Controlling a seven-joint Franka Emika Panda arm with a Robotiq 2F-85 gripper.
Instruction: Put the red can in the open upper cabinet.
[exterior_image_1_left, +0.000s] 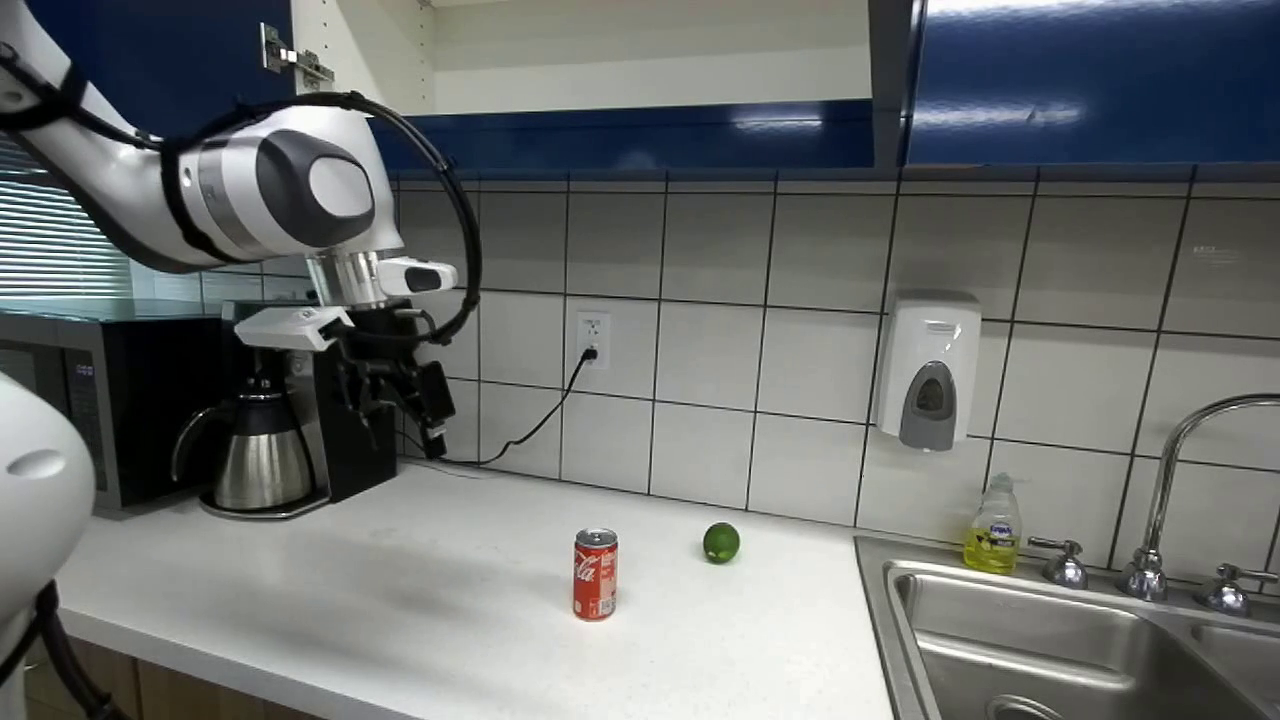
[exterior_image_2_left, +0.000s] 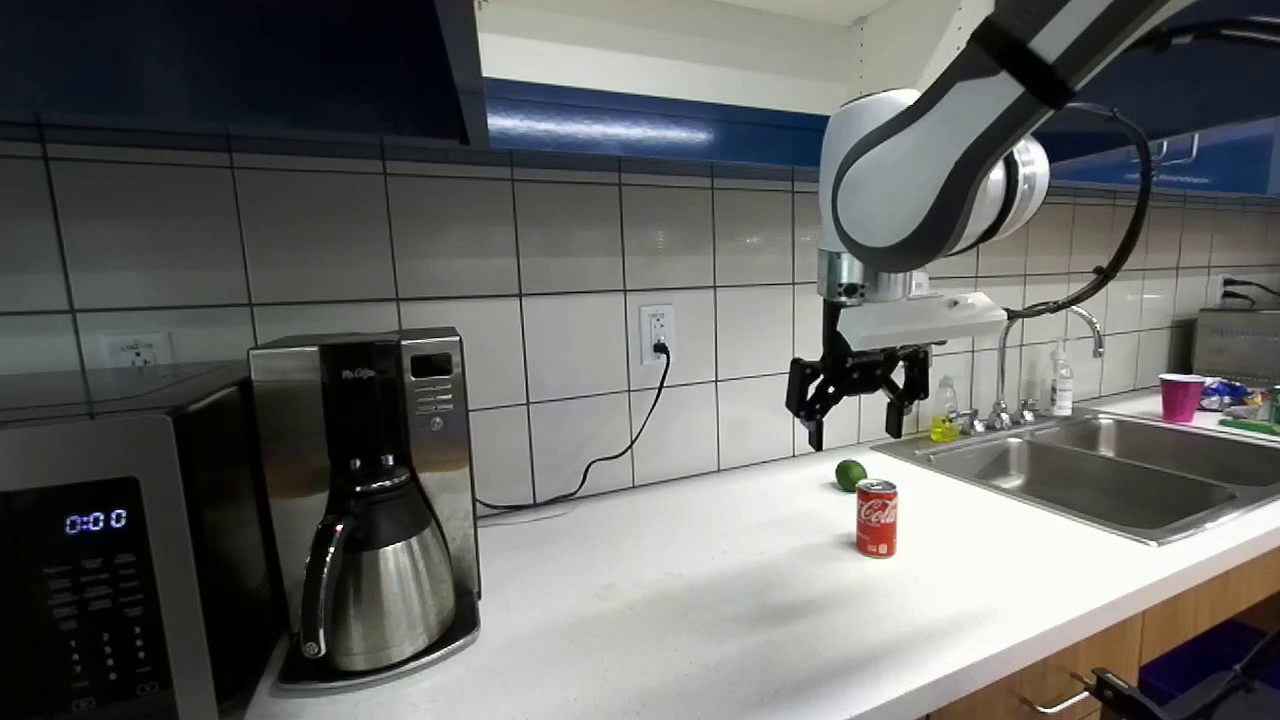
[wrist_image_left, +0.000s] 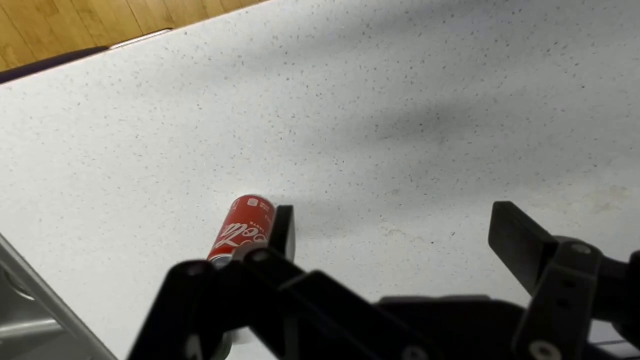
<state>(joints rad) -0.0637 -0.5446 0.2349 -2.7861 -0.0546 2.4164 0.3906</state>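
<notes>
The red can (exterior_image_1_left: 595, 580) stands upright on the white counter in both exterior views (exterior_image_2_left: 876, 520). In the wrist view the red can (wrist_image_left: 242, 225) is left of the jaws, its top partly hidden behind the left finger. My gripper (exterior_image_2_left: 856, 435) is open and empty, pointing down above the counter; the wrist view shows its fingers (wrist_image_left: 395, 222) wide apart with only counter between them. In an exterior view the gripper (exterior_image_1_left: 432, 435) is left of and higher than the can. The open upper cabinet (exterior_image_1_left: 650, 65), white inside with a dark blue frame, is above; it also shows partly in an exterior view (exterior_image_2_left: 660, 50).
A green lime (exterior_image_1_left: 721, 542) lies near the can. A coffee maker (exterior_image_2_left: 365, 500) with a steel carafe and a microwave (exterior_image_1_left: 110, 400) stand at one end. A steel sink (exterior_image_1_left: 1030, 640) with a faucet is at the other. A soap dispenser (exterior_image_1_left: 930, 370) hangs on the tiles.
</notes>
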